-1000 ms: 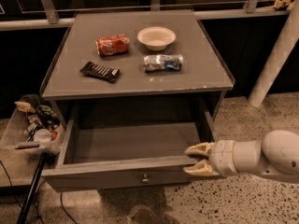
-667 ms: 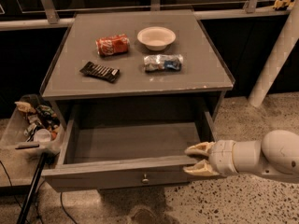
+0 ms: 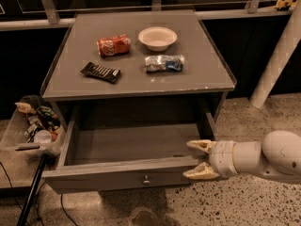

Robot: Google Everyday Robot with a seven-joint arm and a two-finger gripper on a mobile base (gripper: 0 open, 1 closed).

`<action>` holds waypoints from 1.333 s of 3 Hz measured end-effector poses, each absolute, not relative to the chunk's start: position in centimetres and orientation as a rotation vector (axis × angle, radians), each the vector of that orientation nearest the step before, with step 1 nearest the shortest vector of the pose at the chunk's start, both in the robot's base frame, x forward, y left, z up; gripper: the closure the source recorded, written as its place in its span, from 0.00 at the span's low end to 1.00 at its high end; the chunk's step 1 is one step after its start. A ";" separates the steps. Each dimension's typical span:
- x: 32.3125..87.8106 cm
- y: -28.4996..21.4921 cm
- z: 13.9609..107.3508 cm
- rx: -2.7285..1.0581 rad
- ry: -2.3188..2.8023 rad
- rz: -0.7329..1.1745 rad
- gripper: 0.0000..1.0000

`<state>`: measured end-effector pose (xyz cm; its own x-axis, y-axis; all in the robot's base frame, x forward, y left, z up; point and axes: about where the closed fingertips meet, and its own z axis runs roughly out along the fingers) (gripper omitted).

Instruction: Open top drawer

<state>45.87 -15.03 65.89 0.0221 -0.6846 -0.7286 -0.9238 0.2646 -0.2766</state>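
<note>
The top drawer of the grey cabinet stands pulled far out toward me. Its plain grey box interior is bare. A small round metal knob sits at the centre of its front. My gripper reaches in from the right on a white arm. Its two cream fingers are spread, one above and one below the drawer's front right corner. They hold nothing. No other drawers show.
On the cabinet top lie a red can, a white bowl, a dark snack bar and a blue-silver packet. A tray of clutter stands at the left. A white post rises at the right.
</note>
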 end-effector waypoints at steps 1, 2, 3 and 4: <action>45.8 -15.0 65.9 -1.484 1.724 0.372 0.67; 45.0 -15.8 66.1 -1.462 1.726 0.376 0.90; 43.5 -16.5 66.9 -1.442 1.716 0.371 1.00; 42.9 -16.6 67.1 -1.438 1.711 0.371 1.00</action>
